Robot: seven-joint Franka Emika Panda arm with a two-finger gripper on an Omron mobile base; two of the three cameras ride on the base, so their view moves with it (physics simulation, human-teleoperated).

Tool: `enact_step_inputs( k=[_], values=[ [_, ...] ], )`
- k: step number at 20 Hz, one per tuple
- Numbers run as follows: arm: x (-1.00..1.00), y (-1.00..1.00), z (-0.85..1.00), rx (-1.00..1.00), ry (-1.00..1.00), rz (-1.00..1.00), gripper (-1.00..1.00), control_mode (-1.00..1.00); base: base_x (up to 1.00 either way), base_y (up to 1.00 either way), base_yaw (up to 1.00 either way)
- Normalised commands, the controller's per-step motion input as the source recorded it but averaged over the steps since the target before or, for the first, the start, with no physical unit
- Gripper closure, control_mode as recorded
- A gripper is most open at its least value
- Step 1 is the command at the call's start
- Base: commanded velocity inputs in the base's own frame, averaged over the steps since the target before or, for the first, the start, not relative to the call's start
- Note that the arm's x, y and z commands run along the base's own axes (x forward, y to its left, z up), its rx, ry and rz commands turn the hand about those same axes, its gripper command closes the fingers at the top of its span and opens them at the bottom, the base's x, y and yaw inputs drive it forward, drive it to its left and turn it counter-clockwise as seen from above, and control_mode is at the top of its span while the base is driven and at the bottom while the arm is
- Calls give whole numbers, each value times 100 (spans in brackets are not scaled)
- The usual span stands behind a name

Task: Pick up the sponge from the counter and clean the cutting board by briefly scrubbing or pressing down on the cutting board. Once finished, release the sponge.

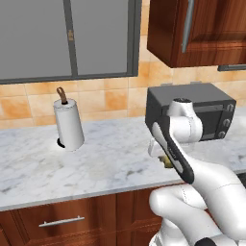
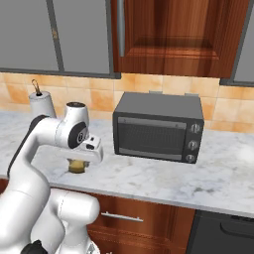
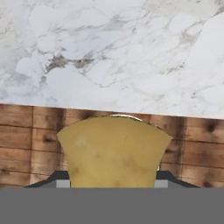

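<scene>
Sponge (image 3: 113, 151) gripped in closed end effector (image 3: 113, 186), pickup done, hovering at front edge of counter (image 3: 109, 52); scrub and release left.

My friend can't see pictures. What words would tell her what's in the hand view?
A mustard-yellow sponge is squeezed between the gripper's two dark fingertips, close to the camera. Behind it runs a band of reddish-brown wood, and past that lies the white marble counter with grey veins.
</scene>
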Motion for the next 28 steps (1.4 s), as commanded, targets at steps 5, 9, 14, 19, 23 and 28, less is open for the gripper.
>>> enact_step_inputs(
  k=[5, 9, 14, 19, 23, 28],
  values=[
    [0, -26, 11, 0, 0, -4, 100, -100, 0, 0, 0],
    [0, -21, 7, 0, 0, -3, 100, -100, 0, 0, 0],
    [0, -4, 0, 0, 0, 0, 100, 100, -33, -30, -1],
    [0, 0, 0, 0, 0, 0, 100, 100, -64, -89, -4],
    [0, 0, 0, 0, 0, 0, 100, 100, -2, -100, -4],
    [0, 0, 0, 0, 0, 0, 100, 100, 1, -100, -1]
  ],
)
